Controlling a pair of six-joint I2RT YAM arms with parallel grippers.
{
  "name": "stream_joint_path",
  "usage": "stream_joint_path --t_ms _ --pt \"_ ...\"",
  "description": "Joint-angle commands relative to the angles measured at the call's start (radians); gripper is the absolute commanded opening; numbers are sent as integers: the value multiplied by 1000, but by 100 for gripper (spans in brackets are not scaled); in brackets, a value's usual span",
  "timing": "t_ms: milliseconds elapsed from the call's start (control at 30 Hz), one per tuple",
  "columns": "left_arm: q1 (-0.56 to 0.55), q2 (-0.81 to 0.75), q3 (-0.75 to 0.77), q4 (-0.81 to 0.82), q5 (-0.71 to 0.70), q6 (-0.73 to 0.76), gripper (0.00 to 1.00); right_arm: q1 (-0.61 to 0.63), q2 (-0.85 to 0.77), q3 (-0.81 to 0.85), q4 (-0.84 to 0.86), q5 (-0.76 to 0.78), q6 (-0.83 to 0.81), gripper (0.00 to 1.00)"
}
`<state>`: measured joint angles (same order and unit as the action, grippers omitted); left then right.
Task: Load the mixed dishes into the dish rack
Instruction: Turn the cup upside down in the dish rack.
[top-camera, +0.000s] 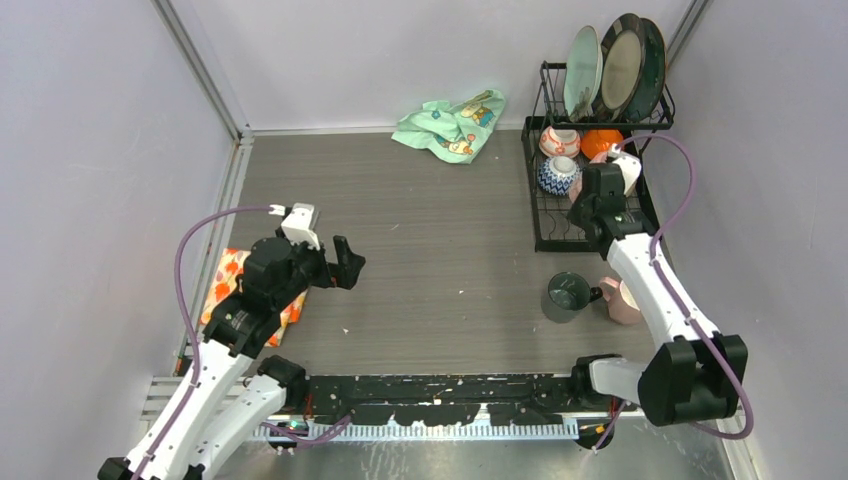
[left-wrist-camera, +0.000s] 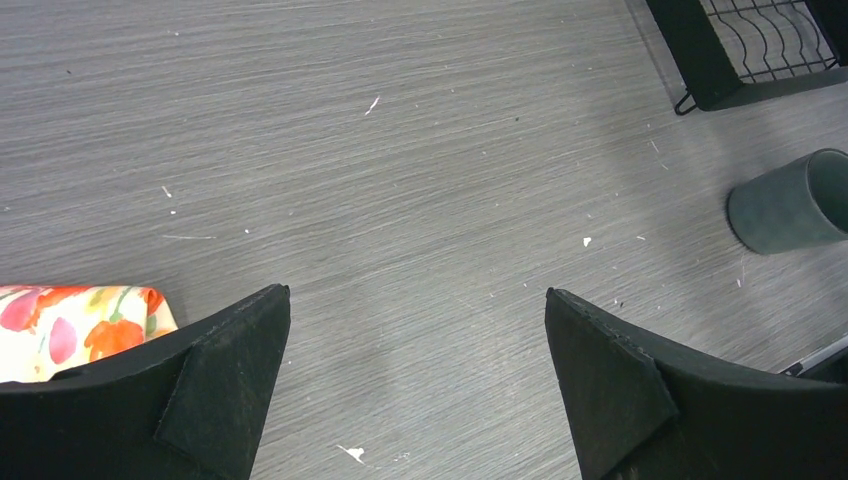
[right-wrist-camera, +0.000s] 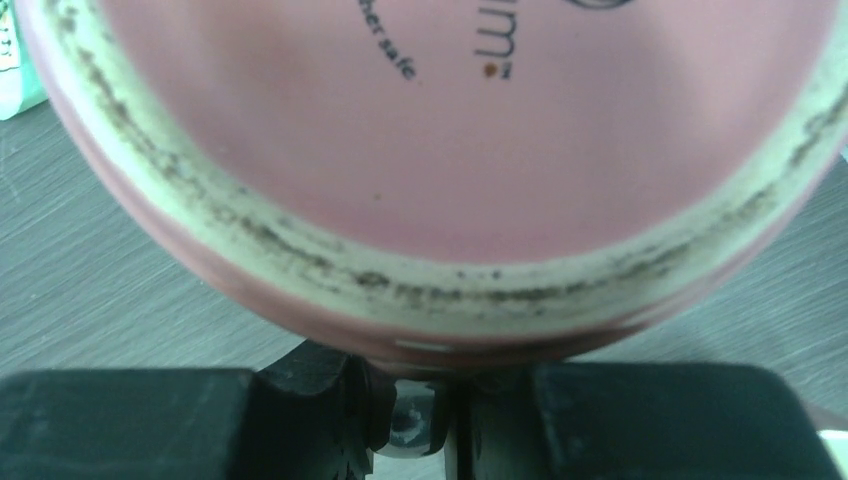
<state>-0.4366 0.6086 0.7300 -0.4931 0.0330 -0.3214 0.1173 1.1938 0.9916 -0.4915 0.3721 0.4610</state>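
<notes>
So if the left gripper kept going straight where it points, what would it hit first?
Likely only bare table; the left gripper has nothing else between its open fingers. The dark green cup and dish rack lie to the right.

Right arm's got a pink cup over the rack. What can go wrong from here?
The right gripper pinches the held pink cup at one side only, so it could tip or slip. The blue patterned bowl sits right beside it in the dish rack; lowering could knock it.
</notes>
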Motion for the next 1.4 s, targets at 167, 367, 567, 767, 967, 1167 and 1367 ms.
stream_joint_path --t_ms 167,367,567,767,967,1167,1367 --pt "-32 -54 1 -18 -89 63 100 -206 147 13 276 -48 -84 1" --pt "-42 -69 -5 -12 -87 72 100 -292 255 31 331 -154 -143 1" --pt "-51 -68 -4 -15 -96 77 100 -340 323 40 377 -163 -154 1" --pt "-59 -67 -4 -16 -100 80 100 -348 382 50 416 -148 -204 1" --pt "-60 -72 -6 -14 -101 81 100 -350 428 63 417 -110 -236 9" --pt "-60 -67 -4 -17 -104 81 100 -351 427 52 404 -76 -224 25" --pt "-60 -73 -7 -17 -109 81 100 -352 394 51 336 -47 -205 41"
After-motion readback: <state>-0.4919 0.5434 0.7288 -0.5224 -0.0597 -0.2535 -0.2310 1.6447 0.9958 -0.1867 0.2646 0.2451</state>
